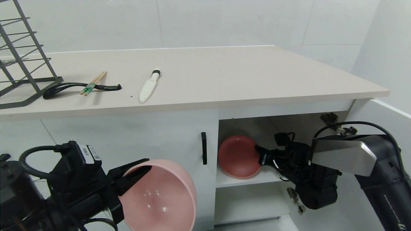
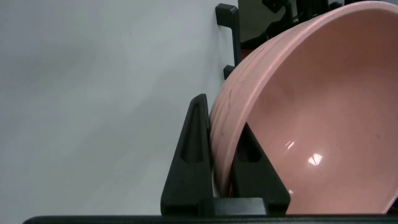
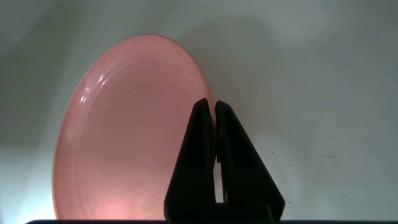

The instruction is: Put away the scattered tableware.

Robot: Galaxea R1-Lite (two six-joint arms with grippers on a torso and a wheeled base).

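Observation:
My left gripper (image 1: 138, 169) is low in front of the closed cabinet door, shut on the rim of a pale pink bowl (image 1: 160, 199). In the left wrist view the fingers (image 2: 194, 149) clamp the bowl (image 2: 311, 137) rim, one outside and one inside. My right gripper (image 1: 258, 150) is inside the open cabinet compartment, shut on the rim of a red-pink plate (image 1: 237, 155). The plate (image 3: 124, 124) stands tilted on edge over the upper shelf, with the right gripper (image 3: 212, 111) pinching its edge. On the countertop lie a black spoon (image 1: 64, 87), wooden chopsticks (image 1: 93, 83) and a white knife (image 1: 149, 86).
A dark wire dish rack (image 1: 22, 57) stands at the counter's far left. The left cabinet door has a black handle (image 1: 204, 148). The open compartment has an upper shelf (image 1: 244, 181) and a lower space beneath it. The opened door (image 1: 388, 110) stands at the right.

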